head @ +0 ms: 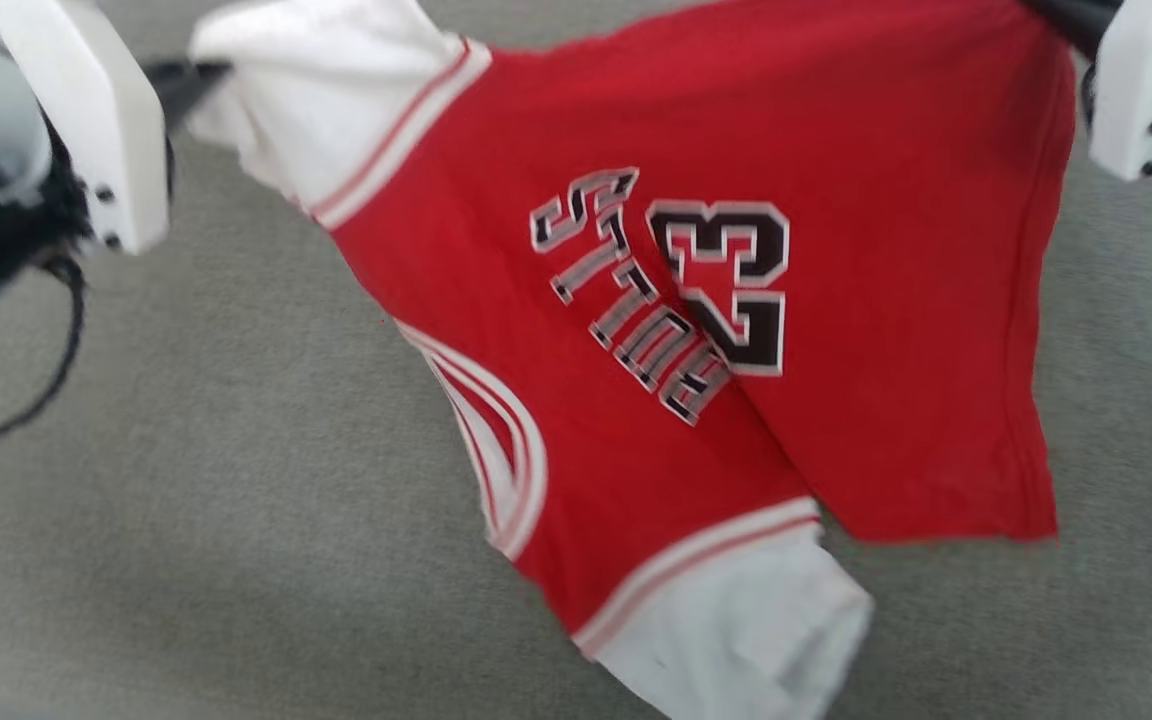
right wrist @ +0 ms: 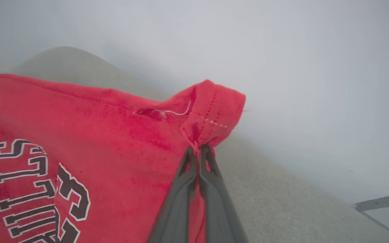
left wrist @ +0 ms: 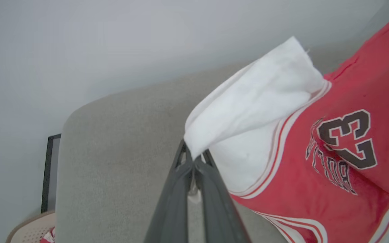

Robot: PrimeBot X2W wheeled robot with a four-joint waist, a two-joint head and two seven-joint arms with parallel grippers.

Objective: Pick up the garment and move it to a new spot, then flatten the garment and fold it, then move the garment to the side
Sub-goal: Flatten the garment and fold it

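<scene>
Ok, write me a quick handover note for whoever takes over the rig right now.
The left hand is shut on a white sleeve edge of the garment.
The right hand is shut on a red hemmed corner.
The garment hangs stretched between both hands above the grey surface, lettering towards the head camera.
Done: pickup.
Left: lay it at the new spot, flatten, fold, move it aside.

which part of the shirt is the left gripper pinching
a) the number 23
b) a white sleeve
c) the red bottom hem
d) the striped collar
b: in the left wrist view the left gripper is shut on the edge of the white sleeve of the shirt, while the right gripper pinches a red corner instead.
</scene>
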